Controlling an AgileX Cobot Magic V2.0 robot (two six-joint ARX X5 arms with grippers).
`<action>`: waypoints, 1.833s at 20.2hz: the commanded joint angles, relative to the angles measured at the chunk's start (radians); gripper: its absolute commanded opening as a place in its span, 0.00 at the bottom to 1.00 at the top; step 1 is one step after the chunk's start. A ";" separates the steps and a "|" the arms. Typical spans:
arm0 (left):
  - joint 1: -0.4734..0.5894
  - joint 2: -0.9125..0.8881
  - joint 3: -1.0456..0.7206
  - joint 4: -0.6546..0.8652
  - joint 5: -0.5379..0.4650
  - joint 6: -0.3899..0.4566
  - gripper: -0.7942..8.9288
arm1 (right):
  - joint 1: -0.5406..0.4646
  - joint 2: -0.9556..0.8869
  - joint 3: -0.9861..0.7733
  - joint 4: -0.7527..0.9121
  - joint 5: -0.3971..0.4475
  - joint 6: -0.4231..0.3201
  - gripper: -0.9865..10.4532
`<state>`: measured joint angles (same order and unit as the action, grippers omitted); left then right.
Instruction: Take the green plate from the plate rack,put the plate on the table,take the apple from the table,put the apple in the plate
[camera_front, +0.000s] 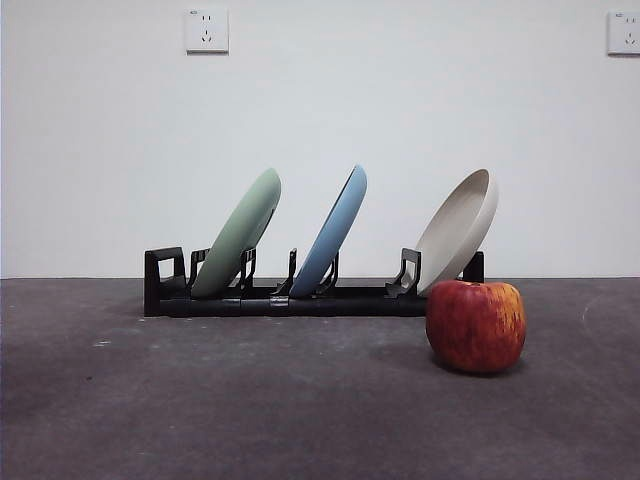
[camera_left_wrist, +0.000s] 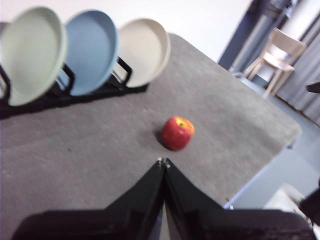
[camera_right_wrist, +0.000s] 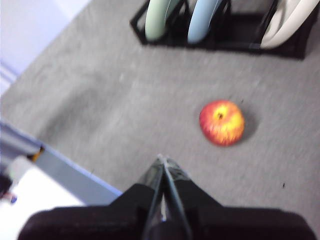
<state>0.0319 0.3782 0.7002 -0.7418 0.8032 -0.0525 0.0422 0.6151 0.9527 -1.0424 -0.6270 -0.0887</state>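
I see the green plate (camera_front: 240, 232) leaning in the plate rack (camera_front: 290, 297), the apple (camera_front: 476, 325) on the worktop (camera_front: 250, 400); both my left tool (camera_left_wrist: 163, 161) and right tool (camera_right_wrist: 162, 158) are closed, holding nothing.

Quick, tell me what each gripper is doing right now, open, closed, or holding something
Left gripper: closed, holding nothing, above the table.
Right gripper: closed, holding nothing, short of the apple.

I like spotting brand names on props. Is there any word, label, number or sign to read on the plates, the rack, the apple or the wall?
None can be read.
green plate, light blue plate, cream-white plate: plain.
plate rack: no label visible.
apple: no sticker showing.
wall sockets: only slots, no lettering visible.
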 joint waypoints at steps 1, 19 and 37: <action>0.003 0.002 0.013 -0.024 0.007 0.053 0.08 | 0.011 0.012 0.004 -0.019 0.000 -0.055 0.10; 0.003 0.064 0.022 0.016 -0.071 -0.002 0.79 | 0.011 0.026 0.004 -0.022 0.005 -0.006 0.69; -0.296 1.014 0.531 0.436 -0.405 0.088 0.79 | 0.011 0.080 0.004 -0.021 0.005 -0.006 0.69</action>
<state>-0.2600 1.3735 1.2304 -0.3107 0.4026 0.0006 0.0521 0.6960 0.9554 -1.0687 -0.6209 -0.1005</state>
